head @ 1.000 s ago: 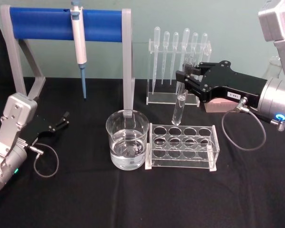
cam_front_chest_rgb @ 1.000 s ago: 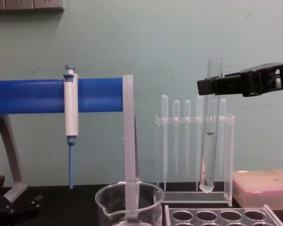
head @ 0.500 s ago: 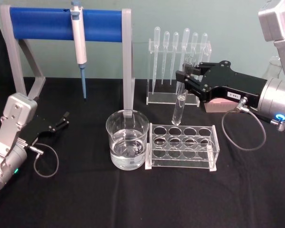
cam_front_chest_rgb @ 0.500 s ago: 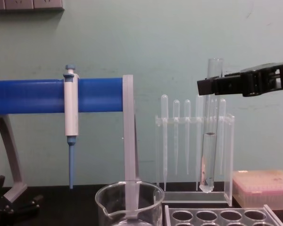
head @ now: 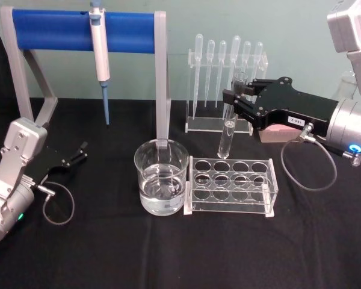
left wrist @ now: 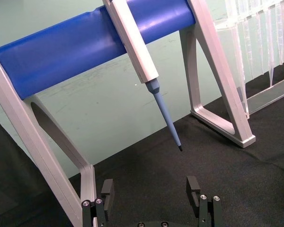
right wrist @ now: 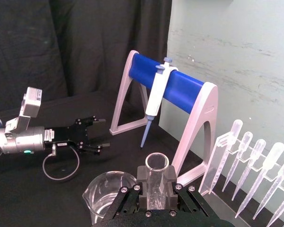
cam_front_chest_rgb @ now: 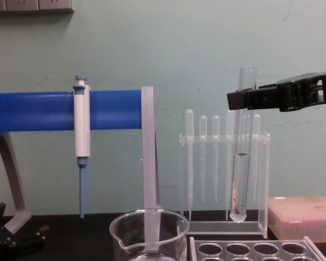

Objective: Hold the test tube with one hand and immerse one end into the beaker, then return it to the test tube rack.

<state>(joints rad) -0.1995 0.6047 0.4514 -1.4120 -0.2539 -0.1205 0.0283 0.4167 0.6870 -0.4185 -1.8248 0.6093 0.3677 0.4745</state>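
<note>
The left gripper [head: 80, 152] rests low at the left of the black table [head: 108, 253], near the stand's [head: 84, 29] left foot, its fingers [left wrist: 193, 185] wide apart and holding nothing. Behind it stands the blue-bar stand, with a pipettor [head: 98, 48] hanging from the bar, tip down. In front of the stand's right leg, nearer the robot, sits the beaker [head: 161, 180], partly filled with clear liquid. Just beside it on the right is the rack [head: 231, 186]; its visible holes are vacant. Above the rack's far row hangs the tube [head: 227, 129], nearly upright with its open top up. Its rounded bottom is clear of the rack and well to the right of the beaker. The right gripper [head: 233, 100] reaches in from the right and is clamped on the tube near its top. Farther back a clear holder [head: 225, 123] carries a row of pipettes [head: 222, 60].
</note>
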